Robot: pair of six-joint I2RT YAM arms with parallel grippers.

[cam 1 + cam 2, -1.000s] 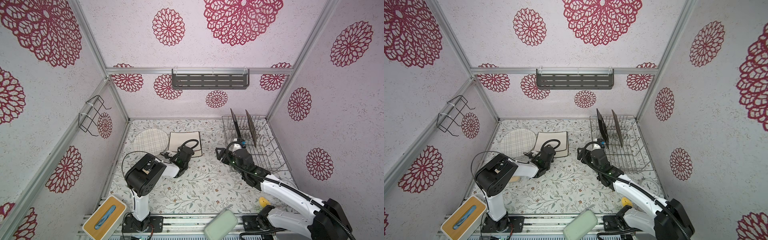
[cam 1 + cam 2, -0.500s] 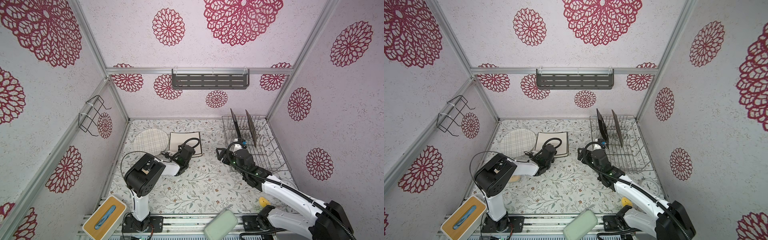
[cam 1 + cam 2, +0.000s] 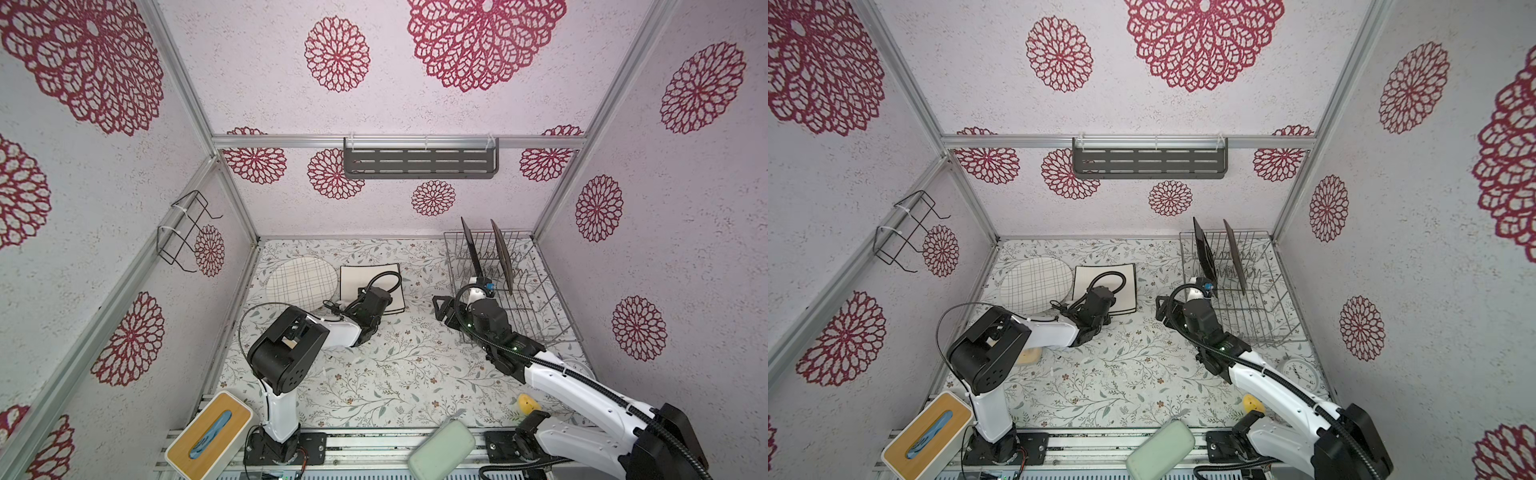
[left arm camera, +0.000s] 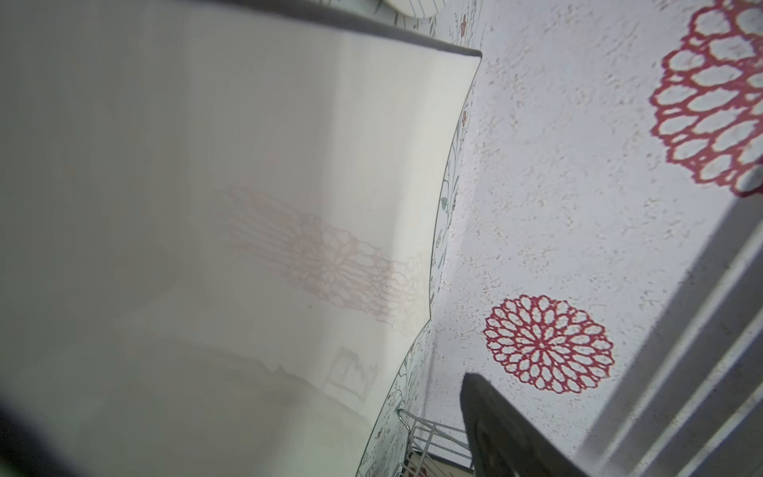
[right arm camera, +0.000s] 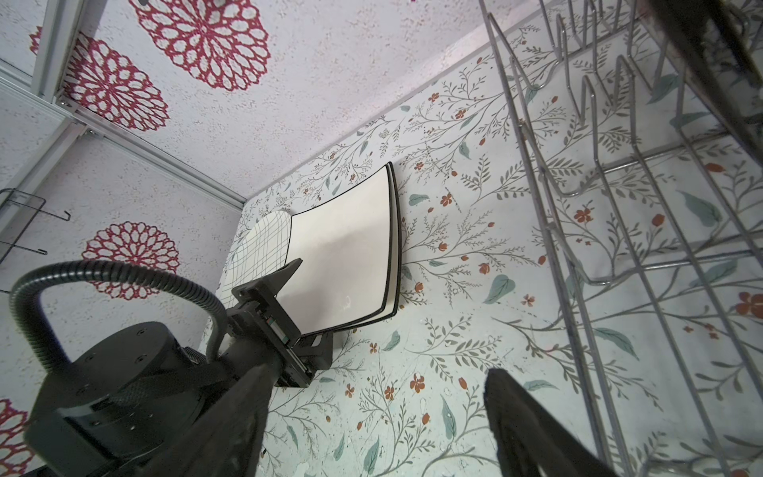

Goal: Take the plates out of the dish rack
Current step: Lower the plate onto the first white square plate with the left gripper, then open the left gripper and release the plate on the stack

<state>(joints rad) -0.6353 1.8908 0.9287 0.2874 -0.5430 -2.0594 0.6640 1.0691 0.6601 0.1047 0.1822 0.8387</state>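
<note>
Top views, both: white black-rimmed plate [image 3: 353, 276] flat on worktop [image 3: 395, 374], ahead of my left jaws; two dark plates [image 3: 471, 249] upright in dish rack [image 3: 540, 316], beside my right jaws. Right wrist: both jaws wide, empty. Step, I judge: set-down. Next: grip the nearest dark rim.

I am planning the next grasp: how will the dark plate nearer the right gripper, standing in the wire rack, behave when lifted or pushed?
The dark plate looks rigid and glossy, so probably stiff but slippery. It stands on edge between prongs of the dish rack, so a sideways push may tip it. Probably ceramic: heavy, breakable if dropped.
</note>
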